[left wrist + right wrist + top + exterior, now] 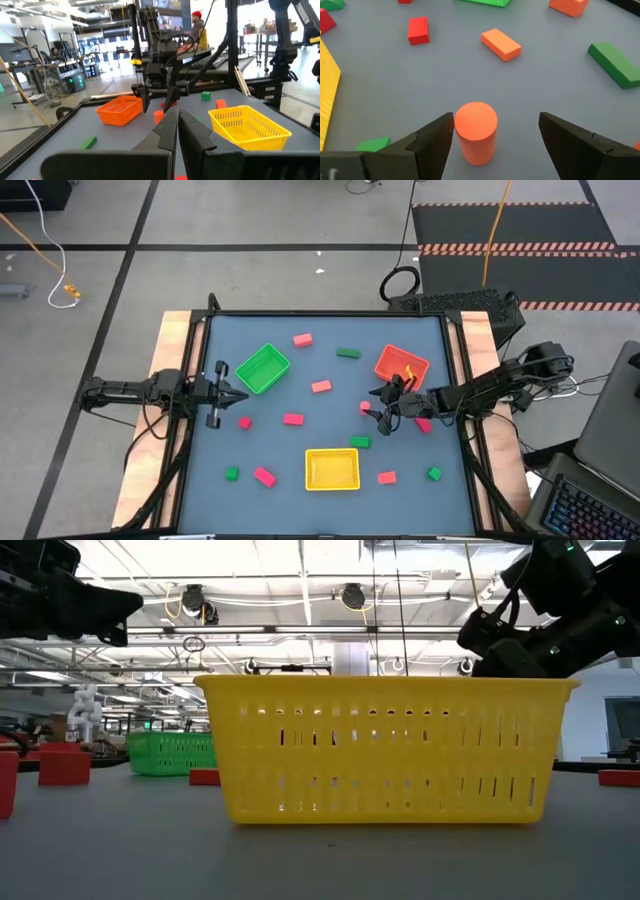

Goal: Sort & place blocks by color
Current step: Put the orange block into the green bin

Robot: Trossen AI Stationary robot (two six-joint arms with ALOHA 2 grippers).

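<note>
Straddling the small salmon-pink cylindrical block (476,131) right of table centre, beside the red mesh tray (401,365), your right gripper (384,404) stood wide open, holding nothing, lined up to grasp. Your left gripper (222,389) waited nearly closed, empty, at the left.

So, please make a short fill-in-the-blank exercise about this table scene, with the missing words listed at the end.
1. The right gripper has its jaws ____ on either side of the orange cylinder block.
2. That cylinder stands ____ on the table.
3. The tray nearest the left gripper is the ____ tray.
4. The left gripper's jaws are ____.

Missing words: open; upright; green; shut
</note>
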